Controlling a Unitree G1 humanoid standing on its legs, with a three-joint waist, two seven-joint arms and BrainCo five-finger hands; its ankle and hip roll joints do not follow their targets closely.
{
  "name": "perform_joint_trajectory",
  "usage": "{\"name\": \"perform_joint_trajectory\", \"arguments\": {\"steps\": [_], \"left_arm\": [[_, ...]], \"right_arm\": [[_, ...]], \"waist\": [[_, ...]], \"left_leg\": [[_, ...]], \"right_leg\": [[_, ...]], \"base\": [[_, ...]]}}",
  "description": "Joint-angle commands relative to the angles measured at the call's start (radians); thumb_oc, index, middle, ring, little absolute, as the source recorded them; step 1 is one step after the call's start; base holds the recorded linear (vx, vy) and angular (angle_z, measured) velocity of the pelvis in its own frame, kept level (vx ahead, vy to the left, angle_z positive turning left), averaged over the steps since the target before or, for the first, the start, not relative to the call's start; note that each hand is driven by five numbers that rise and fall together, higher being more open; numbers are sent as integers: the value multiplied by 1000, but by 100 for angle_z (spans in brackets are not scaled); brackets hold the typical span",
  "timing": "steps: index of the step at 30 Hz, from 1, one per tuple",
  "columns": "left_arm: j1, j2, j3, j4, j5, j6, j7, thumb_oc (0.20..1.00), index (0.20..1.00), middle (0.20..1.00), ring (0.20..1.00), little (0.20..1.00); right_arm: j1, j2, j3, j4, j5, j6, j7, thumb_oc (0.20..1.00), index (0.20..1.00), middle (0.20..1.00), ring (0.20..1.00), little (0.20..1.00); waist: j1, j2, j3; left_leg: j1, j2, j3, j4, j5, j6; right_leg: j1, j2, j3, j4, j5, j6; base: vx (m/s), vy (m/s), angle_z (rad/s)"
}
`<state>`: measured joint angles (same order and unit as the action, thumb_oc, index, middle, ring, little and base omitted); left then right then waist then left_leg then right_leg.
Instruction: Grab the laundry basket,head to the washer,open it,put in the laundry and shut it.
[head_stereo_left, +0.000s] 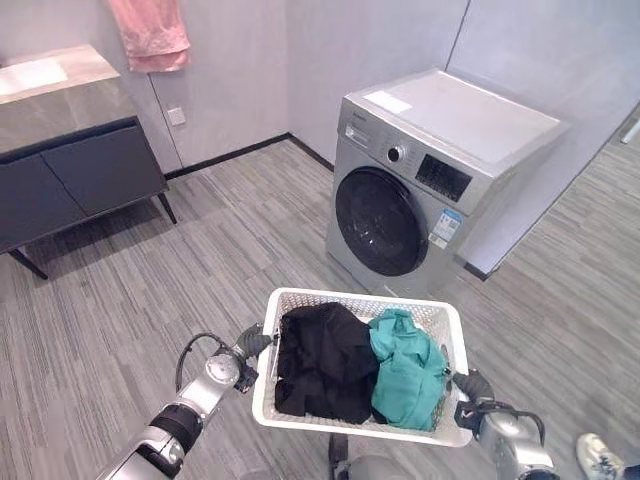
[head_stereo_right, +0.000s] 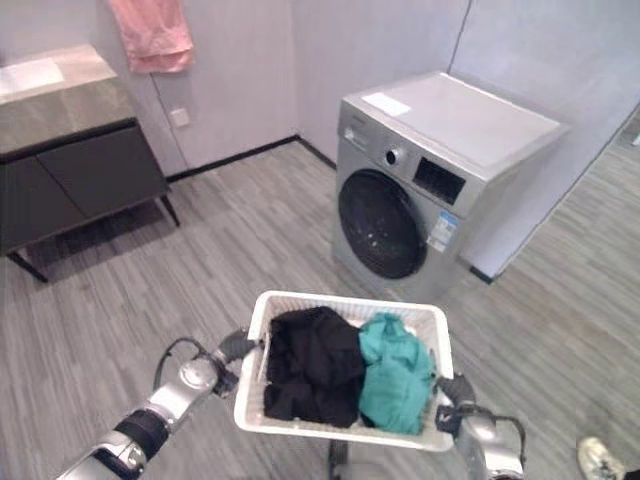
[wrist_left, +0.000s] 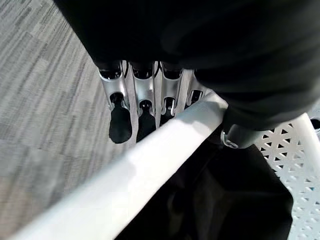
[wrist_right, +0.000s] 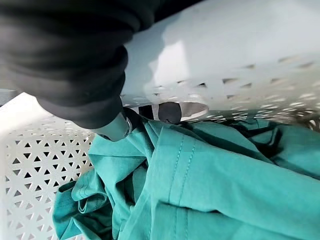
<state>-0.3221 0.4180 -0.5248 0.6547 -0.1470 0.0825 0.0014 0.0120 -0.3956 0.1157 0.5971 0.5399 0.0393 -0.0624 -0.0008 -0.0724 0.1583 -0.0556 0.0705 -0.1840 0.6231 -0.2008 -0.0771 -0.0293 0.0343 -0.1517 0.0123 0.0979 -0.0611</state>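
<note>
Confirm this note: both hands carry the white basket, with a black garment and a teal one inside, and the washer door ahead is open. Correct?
Not quite. The left eye view shows the washer door shut. Otherwise correct: left hand and right hand hold the white basket, with the black garment and teal garment inside.

Even, soft indoor light, bright on the washer (head_stereo_left: 440, 180) top; faint shadows on the floor (head_stereo_left: 200, 270). Wrist views look blurred close up, perhaps from nearness.

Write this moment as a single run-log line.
phase: carrying to washer | left hand: grips basket rim | right hand: grips rim | load: black garment, teal garment | washer door: closed
</note>
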Motion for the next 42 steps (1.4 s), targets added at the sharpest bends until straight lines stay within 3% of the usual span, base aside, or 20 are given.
{"name": "perform_joint_trajectory", "arguments": {"steps": [1,4,9,16,23,24,32,42], "left_arm": [[-125,2,40,-32,-75,-84,9,200,200,200,200,200],[-121,5,37,-32,-81,-88,12,200,200,200,200,200],[-105,8,44,-9,-71,-104,9,200,200,200,200,200],[-63,33,75,-14,-93,-118,17,200,200,200,200,200],[-39,38,92,-30,-91,-116,13,200,200,200,200,200],[253,-117,224,-22,-125,-122,91,200,200,200,200,200],[274,-124,224,-6,-123,-119,85,200,200,200,200,200],[320,-105,262,-27,-108,-112,84,200,200,200,200,200]], "right_arm": [[6,-31,-71,-104,138,-79,114,200,200,200,200,200],[-4,-43,-77,-101,118,-85,109,200,200,200,200,200],[-13,-34,-70,-75,89,-79,114,200,200,200,200,200],[-21,-10,-60,-53,71,-73,117,200,200,200,200,200],[2,5,-70,-54,57,-72,122,200,200,200,200,200],[-62,69,172,257,-235,-21,113,200,200,200,200,200],[-58,70,172,244,-231,-22,105,200,200,200,200,200],[-30,32,125,38,-245,-34,73,200,200,200,200,200]], "waist": [[-11,-11,-16],[3,13,-14],[6,46,-48],[26,60,-72],[18,63,-77],[26,79,-89],[30,82,-100],[25,80,-91]], "left_leg": [[-42,70,122,-317,150,40],[-48,111,116,-517,254,8],[23,84,153,-588,233,-3],[100,37,215,-653,211,23],[124,23,218,-673,200,34],[43,-1,351,-710,223,45],[70,3,336,-710,219,41],[74,9,339,-710,215,37]], "right_leg": [[47,-86,42,37,-120,147],[71,-82,53,27,-139,147],[99,-121,64,-22,-120,169],[100,-170,96,-51,-92,203],[107,-181,95,-49,-95,213],[73,-170,-50,-100,-103,184],[96,-158,-52,-100,-109,178],[91,-154,-44,-100,-103,177]], "base": [[77,78,34],[73,104,8],[121,178,-20],[89,145,-37],[54,46,-4],[0,0,0],[4,-12,0],[1,0,1]]}}
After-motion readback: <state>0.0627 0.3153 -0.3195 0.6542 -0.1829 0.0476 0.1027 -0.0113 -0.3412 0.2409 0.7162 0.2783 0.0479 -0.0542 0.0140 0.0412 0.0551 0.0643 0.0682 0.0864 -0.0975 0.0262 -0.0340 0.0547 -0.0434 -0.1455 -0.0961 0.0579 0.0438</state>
